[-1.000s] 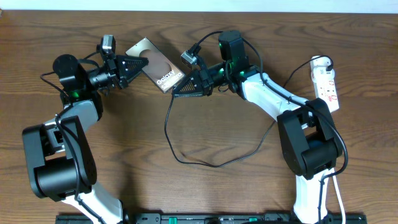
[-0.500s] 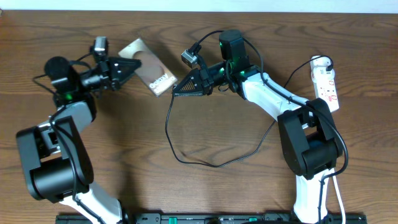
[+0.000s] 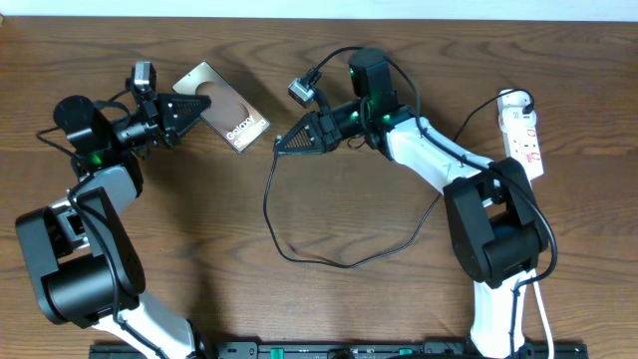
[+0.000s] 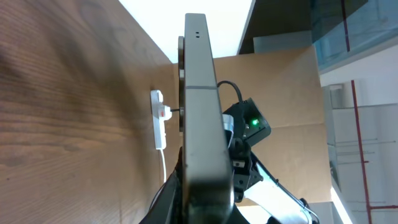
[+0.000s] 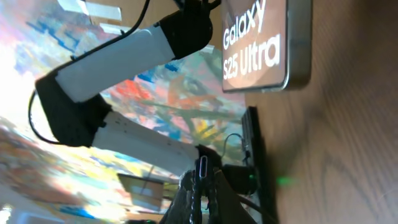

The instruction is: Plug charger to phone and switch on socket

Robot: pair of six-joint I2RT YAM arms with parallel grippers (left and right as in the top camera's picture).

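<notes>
My left gripper (image 3: 191,103) is shut on one end of the phone (image 3: 222,106) and holds it off the table at the back left, its Galaxy label end toward the right arm. The left wrist view has the phone (image 4: 202,106) edge-on between the fingers of the left gripper (image 4: 205,202). To the right of the phone, with a gap between them, my right gripper (image 3: 283,146) is shut on the charger's plug tip (image 5: 202,169), which points to the back. The black charger cable (image 3: 329,261) loops over the table. The white socket (image 3: 522,132) lies far right.
The wooden table (image 3: 299,309) carries only the cable loop and the socket's white cord (image 3: 543,309) at the front right. In the left wrist view the socket (image 4: 160,118) lies beyond the phone, next to the right arm (image 4: 249,124). A black rail (image 3: 329,350) runs along the front edge.
The left arm has swung left with the phone, widening the gap to the plug tip. The right gripper has barely moved.
</notes>
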